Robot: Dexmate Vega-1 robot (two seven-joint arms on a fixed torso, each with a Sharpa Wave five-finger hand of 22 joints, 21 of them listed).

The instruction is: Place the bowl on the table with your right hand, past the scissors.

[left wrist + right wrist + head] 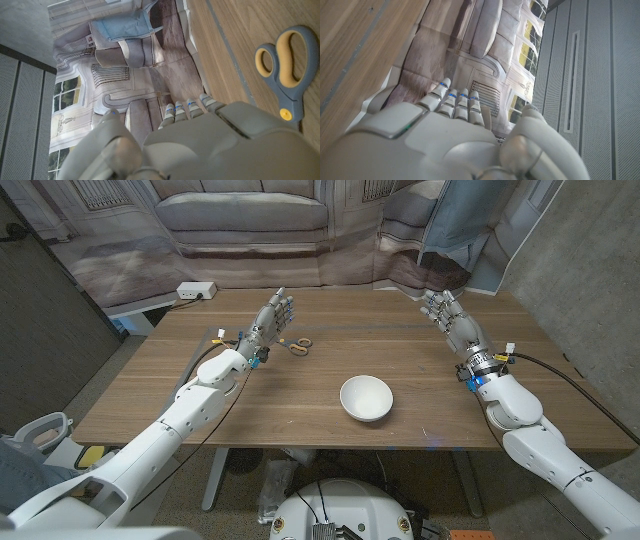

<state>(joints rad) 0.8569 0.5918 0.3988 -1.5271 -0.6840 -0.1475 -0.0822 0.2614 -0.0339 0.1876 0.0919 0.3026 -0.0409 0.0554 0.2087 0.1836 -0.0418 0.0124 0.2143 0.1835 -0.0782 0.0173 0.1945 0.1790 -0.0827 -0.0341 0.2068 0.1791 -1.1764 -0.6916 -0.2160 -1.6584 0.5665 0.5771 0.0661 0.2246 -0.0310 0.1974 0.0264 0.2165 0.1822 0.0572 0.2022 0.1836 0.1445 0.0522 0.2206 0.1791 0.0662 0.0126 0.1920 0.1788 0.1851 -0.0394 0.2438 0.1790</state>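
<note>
Head view, right hand: my right hand (447, 313) stands raised over the far right part of the desk (420, 430), fingers reaching up and slightly apart, holding nothing.
Head view, left hand: my left hand (271, 320) stands the same way on the far left side, fingers apart and empty, just beside the scissors (298, 346).
Bowl: the white bowl (365, 397) sits upright on the desk near its front edge, between my two arms, well apart from both hands.
Scissors: they lie flat, farther back than the bowl and to its left, with yellow-lined grey handles.
Step in hand: I judge the task barely begun; the bowl is not yet grasped and is still nearer to me than the scissors.
Next move: my right hand must come back and inward to the bowl, close on its rim, lift, then carry it to the far side of the scissors and set it down. The rim is thin and smooth, so I expect the grip to need care.
Left wrist view: shows the back of my left hand and the scissors close up, their handles and pivot plain, which the head view gives only small.
Right wrist view: shows the back of my right hand with fingertips (451, 95) side by side and a strip of desk.
</note>
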